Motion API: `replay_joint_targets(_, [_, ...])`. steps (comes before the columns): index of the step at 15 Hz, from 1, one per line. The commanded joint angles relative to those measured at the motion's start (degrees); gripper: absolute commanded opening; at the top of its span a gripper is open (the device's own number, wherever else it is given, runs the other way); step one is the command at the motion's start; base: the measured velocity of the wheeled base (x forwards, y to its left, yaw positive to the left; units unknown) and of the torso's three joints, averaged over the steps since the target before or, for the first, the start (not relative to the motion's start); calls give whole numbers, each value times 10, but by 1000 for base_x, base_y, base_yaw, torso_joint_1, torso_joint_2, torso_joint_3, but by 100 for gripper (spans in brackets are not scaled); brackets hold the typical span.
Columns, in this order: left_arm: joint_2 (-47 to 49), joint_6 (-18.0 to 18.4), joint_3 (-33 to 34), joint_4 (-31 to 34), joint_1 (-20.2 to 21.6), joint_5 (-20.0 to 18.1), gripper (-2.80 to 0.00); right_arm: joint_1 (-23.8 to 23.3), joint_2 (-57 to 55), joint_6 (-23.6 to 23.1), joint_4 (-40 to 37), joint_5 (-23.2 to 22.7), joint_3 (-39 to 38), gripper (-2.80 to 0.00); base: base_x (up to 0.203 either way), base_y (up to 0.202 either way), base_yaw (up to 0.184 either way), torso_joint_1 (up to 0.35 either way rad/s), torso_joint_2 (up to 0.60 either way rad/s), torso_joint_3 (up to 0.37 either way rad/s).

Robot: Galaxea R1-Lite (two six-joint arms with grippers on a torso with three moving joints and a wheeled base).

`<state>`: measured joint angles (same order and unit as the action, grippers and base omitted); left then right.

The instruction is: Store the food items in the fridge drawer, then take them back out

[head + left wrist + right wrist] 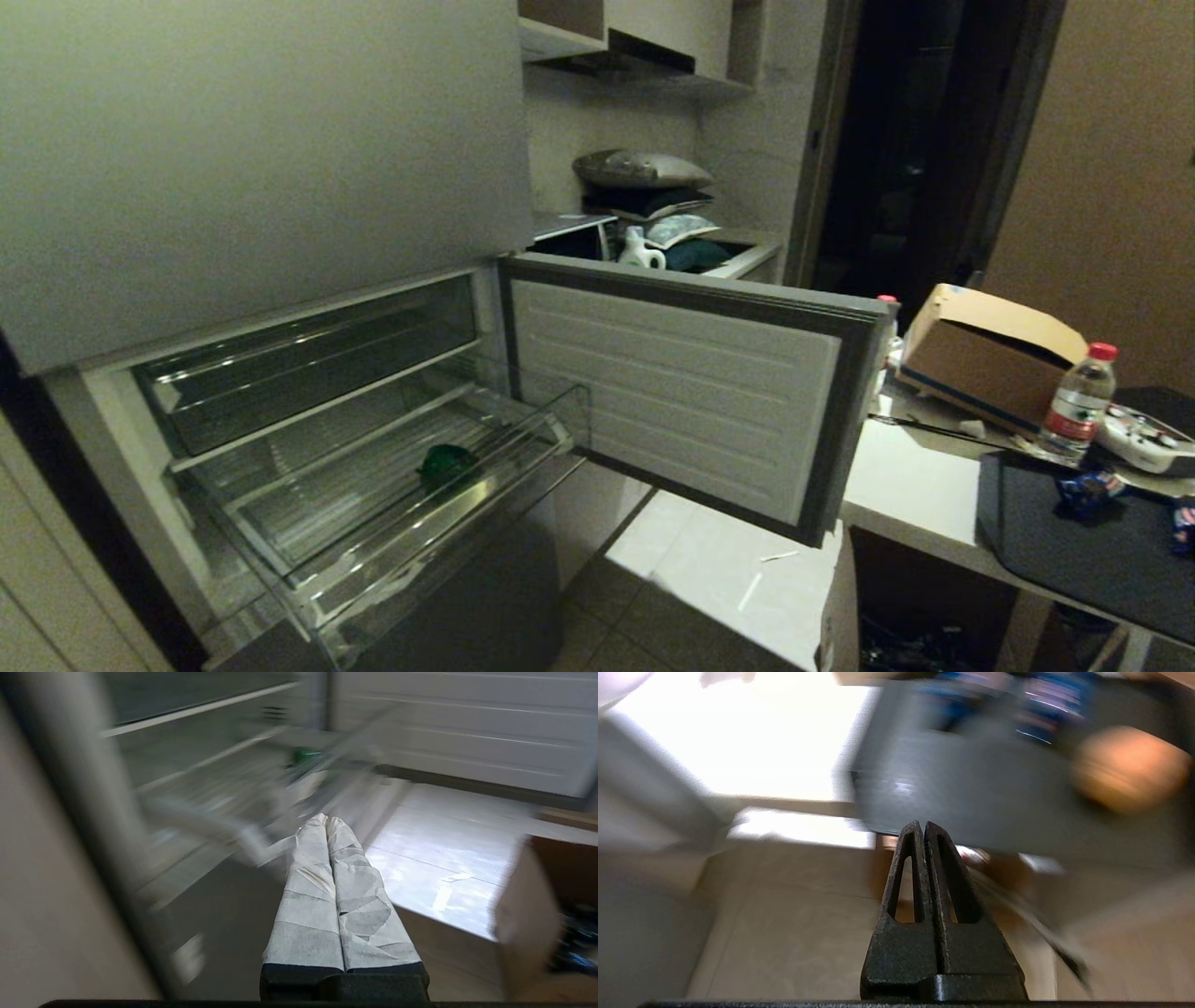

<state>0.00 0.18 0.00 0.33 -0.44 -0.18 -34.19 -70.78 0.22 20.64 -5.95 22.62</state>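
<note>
Fridge drawer [373, 523] pulled out to the left of the open door [681, 401], holding one green item [446, 462] near its front rim. Round orange-brown piece [1129, 767] and blue packets [1088, 487] lying on the dark mat [1074, 551] at the worktop's right edge. Right gripper [923, 828] clenched empty, short of the mat; left gripper [326, 820] clenched, parked. Risk: rolling the round piece off the mat with pinched fingers.

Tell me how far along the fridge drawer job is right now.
Done: the fridge door is open, the fridge drawer is pulled out, and one green item lies in it. In hand: nothing; the right hand is shut and empty near the dark mat. Left: the round orange-brown item and blue packets remain on that mat. The left hand is shut, idle.
</note>
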Motion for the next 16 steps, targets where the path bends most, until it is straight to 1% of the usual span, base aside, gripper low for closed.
replay_joint_targets(1, [1,0,0,0,0,0,-280,-25,-54,15,2,0,17,-280,3,6,-177,3,2,6])
replay_joint_targets(6, [1,0,0,0,0,0,-280,-65,-104,20,11,-1,28,-280,0,8,-175,3,1,5])
replay_joint_targets(8, [1,0,0,0,0,0,-280,-73,-148,18,52,-1,35,-280,0,7,-167,8,2,5])
replay_joint_targets(10, [1,0,0,0,0,0,-280,-74,-201,15,96,-6,61,-280,0,4,-98,-2,3,4])
replay_joint_targets(11, [1,0,0,0,0,0,-280,-70,-211,13,105,-30,75,-280,0,0,0,0,0,0])
replay_joint_targets(12, [1,0,0,-1,0,0,-280,-64,-214,2,107,-68,77,-280,0,0,0,0,0,0])
replay_joint_targets(13, [1,0,0,0,0,0,-280,-57,-217,-26,109,-102,77,-280,0,0,0,0,0,0])
replay_joint_targets(14, [1,0,0,-1,0,0,-280,-50,-228,-43,110,-111,78,-280,0,0,0,0,0,0])
replay_joint_targets(16, [1,0,0,0,0,0,-280,-22,-260,-51,122,-113,90,-280,0,0,0,0,0,0])
